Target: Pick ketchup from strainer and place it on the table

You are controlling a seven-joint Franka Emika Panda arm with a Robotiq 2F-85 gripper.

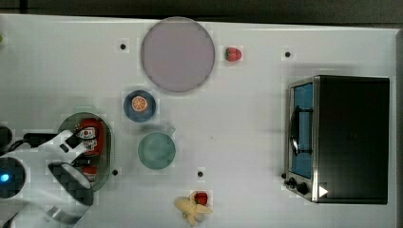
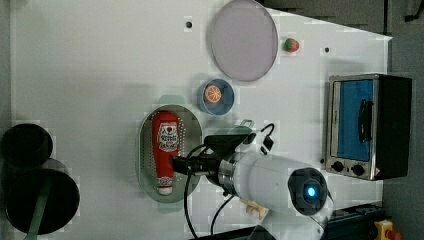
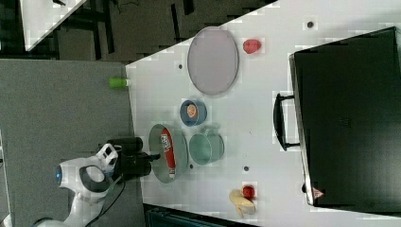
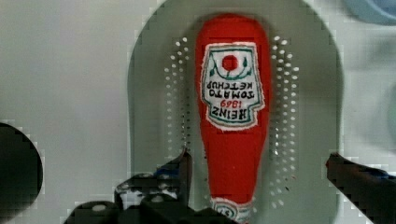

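Note:
The ketchup (image 4: 232, 116), a red squeeze bottle with a white label, lies lengthwise in the pale green strainer (image 4: 313, 93). The strainer rests on the white table (image 1: 237, 118) near the top view's left edge. My gripper (image 4: 261, 165) is open, high above the bottle's narrow cap end. One fingertip (image 4: 184, 163) is to each side of the neck, well above it. The arm covers the cap end of the ketchup (image 1: 90, 135) and part of the strainer (image 1: 108, 142) in the top view. In the left view the gripper (image 2: 175, 164) hovers beside the ketchup (image 2: 167, 142) over the strainer (image 2: 189, 125).
A teal cup (image 1: 157, 150) stands just to the top view's right of the strainer, with a blue bowl (image 1: 139, 105) holding an orange slice behind it. A grey-lilac plate (image 1: 177, 53), two strawberries (image 1: 233, 54) (image 1: 201, 197), a banana (image 1: 192, 210) and a toaster oven (image 1: 340, 137) lie farther off.

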